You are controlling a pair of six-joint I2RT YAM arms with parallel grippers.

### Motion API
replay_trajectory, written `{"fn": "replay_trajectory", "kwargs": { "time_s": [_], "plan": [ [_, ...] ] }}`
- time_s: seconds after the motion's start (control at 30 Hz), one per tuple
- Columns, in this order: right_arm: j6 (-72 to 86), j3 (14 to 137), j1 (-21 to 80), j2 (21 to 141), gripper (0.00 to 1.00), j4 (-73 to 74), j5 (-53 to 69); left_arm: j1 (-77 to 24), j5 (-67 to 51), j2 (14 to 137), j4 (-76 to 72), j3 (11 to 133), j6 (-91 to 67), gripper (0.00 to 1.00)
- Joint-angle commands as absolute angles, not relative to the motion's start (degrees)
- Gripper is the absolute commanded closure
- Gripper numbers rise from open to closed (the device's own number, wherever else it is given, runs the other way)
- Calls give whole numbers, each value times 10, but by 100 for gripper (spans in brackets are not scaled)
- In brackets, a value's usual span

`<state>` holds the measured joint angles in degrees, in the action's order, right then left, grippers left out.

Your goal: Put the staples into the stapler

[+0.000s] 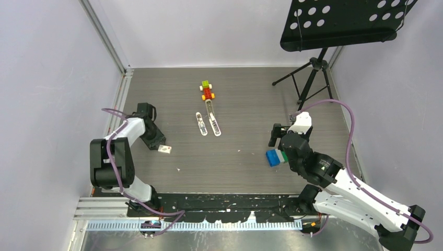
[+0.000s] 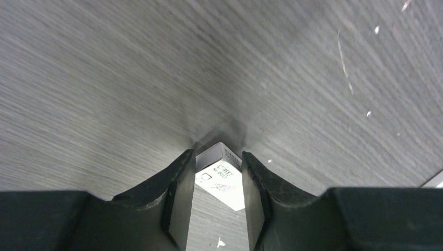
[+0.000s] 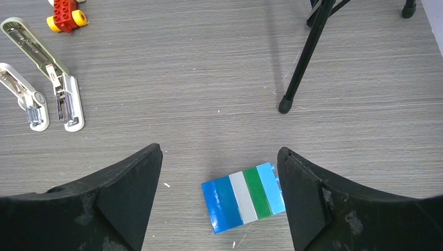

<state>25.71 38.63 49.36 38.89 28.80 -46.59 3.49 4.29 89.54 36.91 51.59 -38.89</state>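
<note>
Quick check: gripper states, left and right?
Left gripper: jaws narrow, flanking the staples carton; whether it grips cannot be told.
Right gripper: open, empty, over the blue-green-white box.

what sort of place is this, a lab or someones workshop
Most likely a robotics test cell: two black-and-white robot arms bolted at the edge of a grey wood-grain table, plain walls with an aluminium frame post, and a black perforated stand on a tripod.

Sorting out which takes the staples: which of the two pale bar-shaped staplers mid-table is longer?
The slim stapler with the grey-beige top, right of the stubby all-white one; its far end lies near the red-and-yellow toy bricks.
</note>
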Motion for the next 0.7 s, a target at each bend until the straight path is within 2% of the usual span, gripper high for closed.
{"fn": "replay_trajectory", "kwargs": {
  "time_s": [0.0,0.23,0.4,0.53,0.67],
  "plan": [
    [272,385,494,386,15,271,-478,24,3,847,367,485,-410,62],
    [271,389,495,407,15,270,-470,-17,-59,779,338,415,-479,63],
    [269,390,494,422,15,267,-470,-70,-41,714,332,378,-539,59],
    [267,393,494,433,15,267,-468,-92,-43,677,331,357,-565,50],
    [263,392,494,443,15,261,-458,-92,11,622,357,349,-556,36]
  ]
}}
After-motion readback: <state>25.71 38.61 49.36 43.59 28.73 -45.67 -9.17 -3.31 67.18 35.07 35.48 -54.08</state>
